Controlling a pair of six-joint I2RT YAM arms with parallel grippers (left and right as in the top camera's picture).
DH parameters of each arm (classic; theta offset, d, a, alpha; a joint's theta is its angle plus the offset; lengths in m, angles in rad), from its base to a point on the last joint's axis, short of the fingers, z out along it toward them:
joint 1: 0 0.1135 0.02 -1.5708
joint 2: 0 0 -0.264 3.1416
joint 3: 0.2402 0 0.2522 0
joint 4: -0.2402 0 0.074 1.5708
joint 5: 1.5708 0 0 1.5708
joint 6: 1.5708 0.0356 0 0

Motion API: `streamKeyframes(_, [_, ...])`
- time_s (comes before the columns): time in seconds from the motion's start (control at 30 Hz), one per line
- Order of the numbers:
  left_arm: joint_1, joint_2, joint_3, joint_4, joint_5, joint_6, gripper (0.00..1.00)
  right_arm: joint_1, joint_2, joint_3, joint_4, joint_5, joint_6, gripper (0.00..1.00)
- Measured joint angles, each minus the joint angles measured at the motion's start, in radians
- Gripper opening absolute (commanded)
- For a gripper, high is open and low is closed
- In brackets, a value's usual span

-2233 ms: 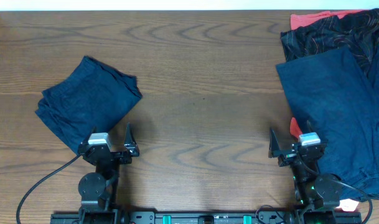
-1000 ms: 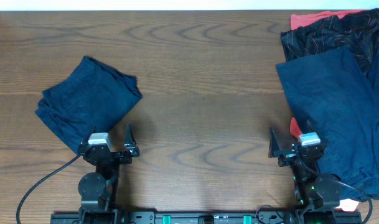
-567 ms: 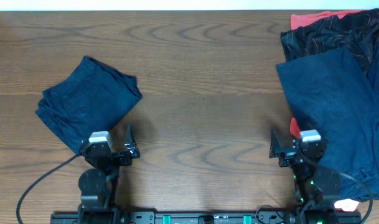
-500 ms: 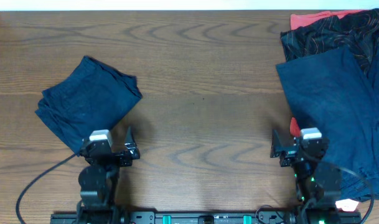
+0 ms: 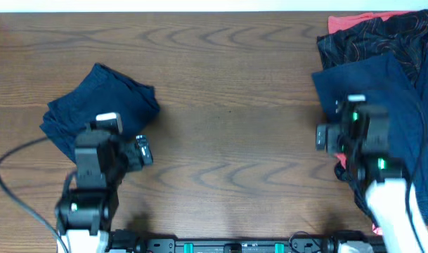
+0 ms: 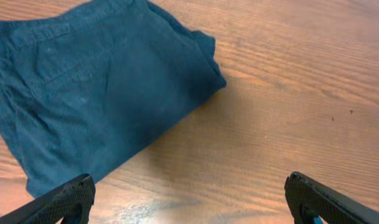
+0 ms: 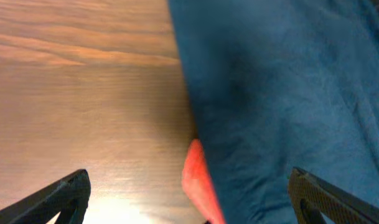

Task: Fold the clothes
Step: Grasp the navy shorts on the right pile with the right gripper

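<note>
Clothes: folded navy garment (image 5: 105,105) on the surface (image 5: 228,84), left side; second navy garment (image 5: 382,98) flat at right, overlapping a red cloth (image 7: 198,177). Spread wide and empty: left gripper (image 6: 189,202), right gripper (image 7: 192,199). Since 0.5 s ago both arms have advanced over the garment edges; the clothes are unmoved.

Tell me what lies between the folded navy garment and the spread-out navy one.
Only bare wooden table; the overhead view shows nothing lying between the folded garment and the spread-out garment.
</note>
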Motion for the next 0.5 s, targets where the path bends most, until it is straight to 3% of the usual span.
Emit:
streamKeyframes(0.23, [0.0,0.105,0.026,-0.021,0.0,0.0,0.98,-0.037,0.285,0.063,0.098,0.031,0.001,0.94])
streamKeyframes(0.5, [0.0,0.138,0.026,-0.022,0.0,0.0,0.98,-0.072,0.504,0.063,0.197,0.083,0.008,0.58])
